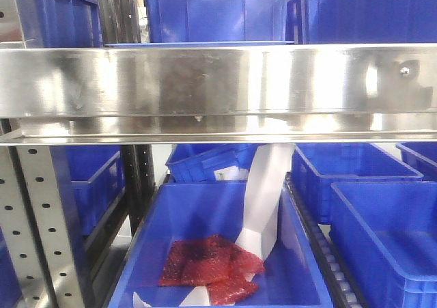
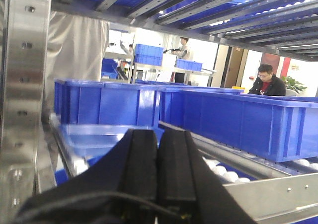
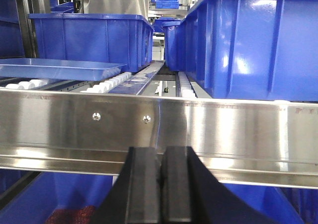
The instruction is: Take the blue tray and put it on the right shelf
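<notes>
The blue tray (image 3: 59, 68) is shallow and pale blue and lies flat on the white rollers of the rack shelf, at the upper left of the right wrist view. It also shows in the left wrist view (image 2: 97, 137), just beyond the fingers, and in the front view as a thin blue rim (image 1: 198, 44) above the steel beam. The shelf's shiny front beam (image 1: 218, 79) spans the front view and also shows in the right wrist view (image 3: 223, 127). My left gripper (image 2: 159, 137) is shut and empty. My right gripper (image 3: 161, 154) is shut and empty, just before and below the beam.
Deep dark-blue bins (image 3: 92, 37) (image 3: 253, 40) (image 2: 233, 122) stand on the rollers behind and beside the tray. Below the beam, a bin (image 1: 205, 205) holds a red bag (image 1: 208, 263) and a white paper strip (image 1: 263, 199). Perforated uprights (image 1: 44, 226) stand at the left. People stand in the background (image 2: 266, 80).
</notes>
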You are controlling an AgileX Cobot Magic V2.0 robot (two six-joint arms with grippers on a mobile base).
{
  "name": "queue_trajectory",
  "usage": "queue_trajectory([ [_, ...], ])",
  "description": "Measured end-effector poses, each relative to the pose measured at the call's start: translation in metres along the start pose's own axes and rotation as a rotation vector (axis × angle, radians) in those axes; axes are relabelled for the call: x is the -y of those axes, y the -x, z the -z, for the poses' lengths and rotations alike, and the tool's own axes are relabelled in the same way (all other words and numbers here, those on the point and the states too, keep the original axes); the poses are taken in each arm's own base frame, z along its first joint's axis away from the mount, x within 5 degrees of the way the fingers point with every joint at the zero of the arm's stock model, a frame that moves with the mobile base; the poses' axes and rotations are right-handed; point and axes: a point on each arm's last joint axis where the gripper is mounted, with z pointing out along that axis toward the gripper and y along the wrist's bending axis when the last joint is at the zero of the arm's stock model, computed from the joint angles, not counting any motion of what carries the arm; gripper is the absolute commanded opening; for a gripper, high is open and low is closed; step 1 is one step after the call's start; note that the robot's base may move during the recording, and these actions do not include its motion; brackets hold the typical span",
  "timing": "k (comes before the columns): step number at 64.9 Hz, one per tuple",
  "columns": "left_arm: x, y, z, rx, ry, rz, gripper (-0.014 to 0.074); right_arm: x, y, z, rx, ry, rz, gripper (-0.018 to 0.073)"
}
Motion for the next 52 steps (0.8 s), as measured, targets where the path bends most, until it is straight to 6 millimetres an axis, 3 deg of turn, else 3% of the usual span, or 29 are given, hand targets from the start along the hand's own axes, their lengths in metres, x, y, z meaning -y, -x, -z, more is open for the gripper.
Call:
queue_trajectory([
  [14,-0.015,-0.016,0.005,-0.180,0.176,-0.094,-0.0048,0.000,0.000,0.000,0.000,-0.001,0.000,0.0056],
  [27,-0.016,-0.018,0.020,-0.158,0.274,-0.251,-0.0048,0.000,0.000,0.000,0.000,-0.001,0.000,0.0056],
  [40,-0.029,-0.053,0.028,-0.125,0.436,-0.179,-0.0048,0.000,0.000,0.000,0.000,-0.001,0.000,0.0056],
  [52,-0.038,-0.083,0.033,-0.129,0.472,-0.178,-0.0048,0.000,0.000,0.000,0.000,-0.001,0.000,0.0056],
])
